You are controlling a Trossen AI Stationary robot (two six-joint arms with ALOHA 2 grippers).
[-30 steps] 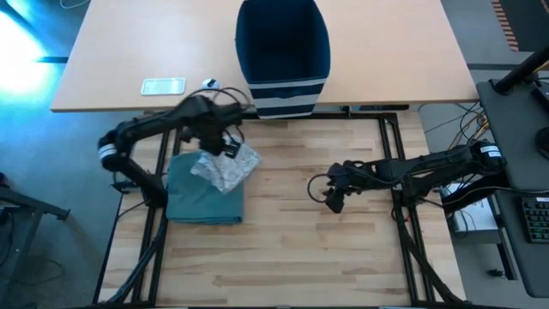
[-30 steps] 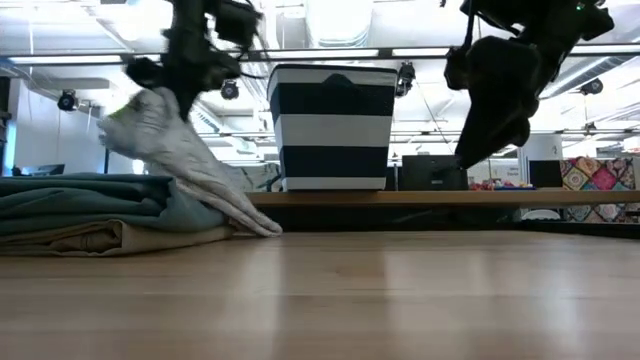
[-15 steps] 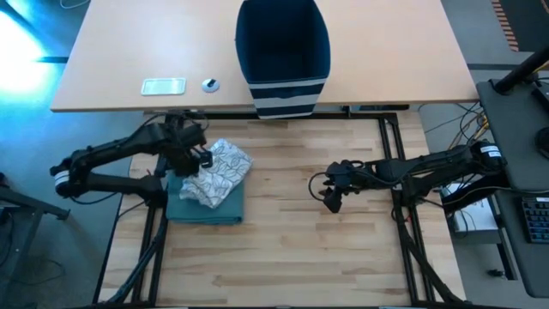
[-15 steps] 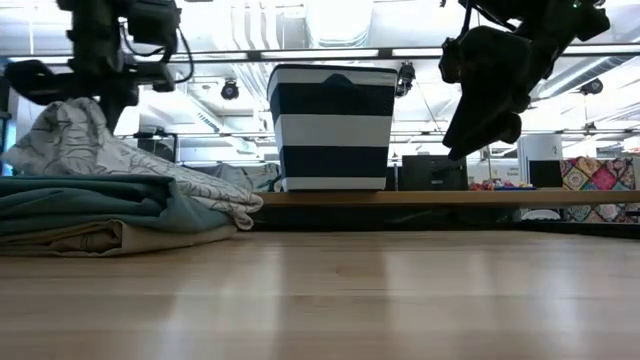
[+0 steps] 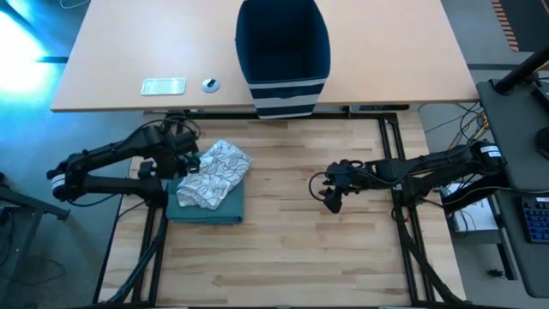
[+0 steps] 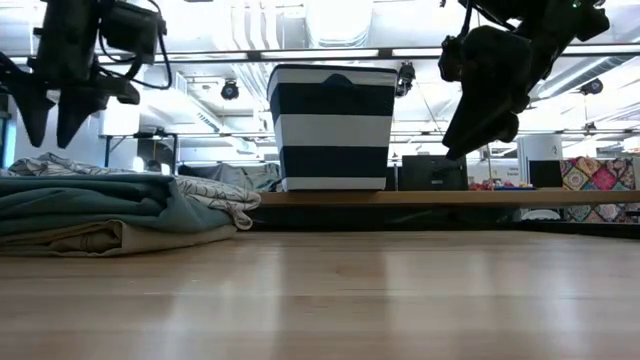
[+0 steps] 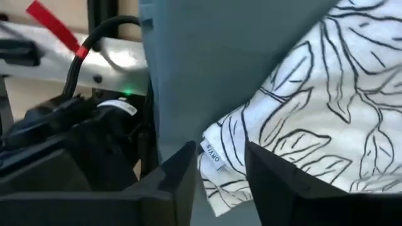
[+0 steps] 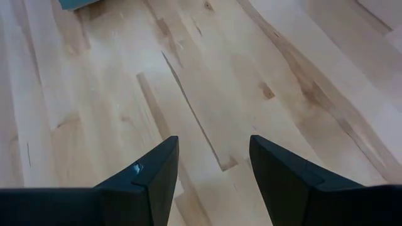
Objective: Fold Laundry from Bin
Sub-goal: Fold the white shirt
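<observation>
Here the leaf-print cloth [image 5: 214,172] lies on the teal-green garment [image 5: 206,204], just right of the left gripper [image 5: 184,161], fingers spread.

Leaf-print cloth [image 7: 314,119] lies on teal garment [image 7: 220,63] beyond parted pincer [image 7: 220,172].

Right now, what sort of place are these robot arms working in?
Probably a robotics lab or open office: bright ceiling light strips, a black monitor on desks beyond the light wooden table, and a black keyboard beside it.

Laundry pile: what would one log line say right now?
left hand: open, above leaf-print cloth | cloth: on teal garment | right hand: open, idle | bin: behind
</observation>
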